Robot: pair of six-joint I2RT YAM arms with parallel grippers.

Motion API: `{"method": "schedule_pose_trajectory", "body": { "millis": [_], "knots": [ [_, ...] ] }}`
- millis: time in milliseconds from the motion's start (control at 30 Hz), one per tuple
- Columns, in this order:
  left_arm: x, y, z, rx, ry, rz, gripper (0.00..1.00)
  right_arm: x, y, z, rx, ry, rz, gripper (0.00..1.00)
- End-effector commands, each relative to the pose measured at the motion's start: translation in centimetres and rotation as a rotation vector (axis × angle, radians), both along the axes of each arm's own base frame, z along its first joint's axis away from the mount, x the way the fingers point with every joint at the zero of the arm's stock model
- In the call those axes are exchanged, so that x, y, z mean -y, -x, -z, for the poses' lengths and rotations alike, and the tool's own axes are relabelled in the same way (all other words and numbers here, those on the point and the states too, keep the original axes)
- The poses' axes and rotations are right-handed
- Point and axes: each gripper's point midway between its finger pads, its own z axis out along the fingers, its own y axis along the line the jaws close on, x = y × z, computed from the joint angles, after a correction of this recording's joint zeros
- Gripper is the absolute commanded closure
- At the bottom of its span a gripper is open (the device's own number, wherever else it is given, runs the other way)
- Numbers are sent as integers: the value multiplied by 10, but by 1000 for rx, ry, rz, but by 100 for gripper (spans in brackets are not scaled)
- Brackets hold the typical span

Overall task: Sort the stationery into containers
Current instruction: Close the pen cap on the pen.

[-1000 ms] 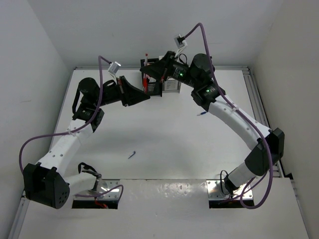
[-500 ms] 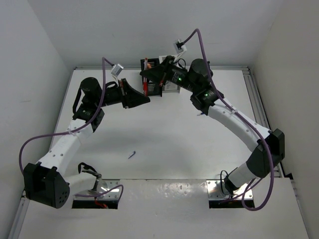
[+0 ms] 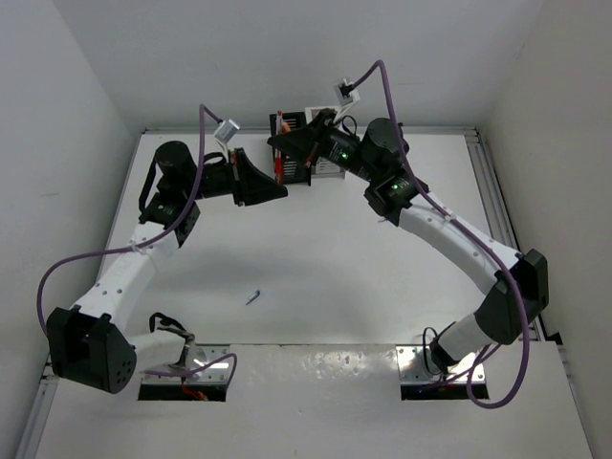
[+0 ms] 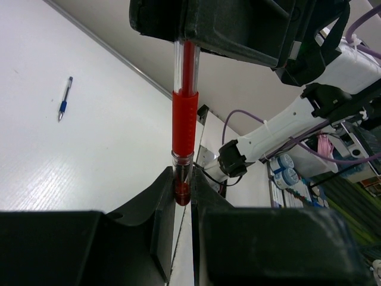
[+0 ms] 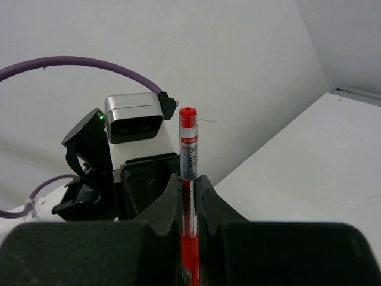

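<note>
A red pen (image 4: 184, 119) with a clear barrel is held at both ends. My left gripper (image 4: 182, 185) is shut on its lower end. My right gripper (image 5: 189, 185) is shut on its barrel, with the red cap end (image 5: 188, 113) sticking out past the jaws. In the top view the two grippers, left (image 3: 275, 186) and right (image 3: 279, 143), meet at the table's back, right in front of the joined containers. The black container (image 3: 298, 174) is mostly hidden by them and the white one (image 3: 330, 166) shows behind the right wrist. A blue pen (image 3: 253, 297) lies on the table, also in the left wrist view (image 4: 64, 98).
White walls close the table at the back and both sides. A metal rail (image 3: 483, 182) runs along the right edge. Purple cables (image 3: 382, 81) loop above both wrists. The arm bases stand at the near edge.
My right gripper has barely moved and still holds the red pen next to the left gripper. The left gripper has shifted only slightly. A small item by the right forearm is now hidden.
</note>
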Motion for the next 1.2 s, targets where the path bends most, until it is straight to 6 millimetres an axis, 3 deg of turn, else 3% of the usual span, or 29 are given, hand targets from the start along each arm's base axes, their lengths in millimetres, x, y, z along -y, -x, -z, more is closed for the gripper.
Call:
{"method": "schedule_pose_trajectory", "body": {
  "millis": [0,833,1000,1167],
  "knots": [
    [-17,-25,-83,310,101,-175,100,-35,76,78,-205,181,-304,100],
    [-26,-31,-112,413,111,-217,100,-37,91,109,-306,225,-333,100],
    [-23,-30,-103,397,81,-200,99,-38,81,97,-268,213,-312,100],
    [-23,-27,-81,351,35,-187,89,-31,51,72,-205,195,-240,100]
  ]
}}
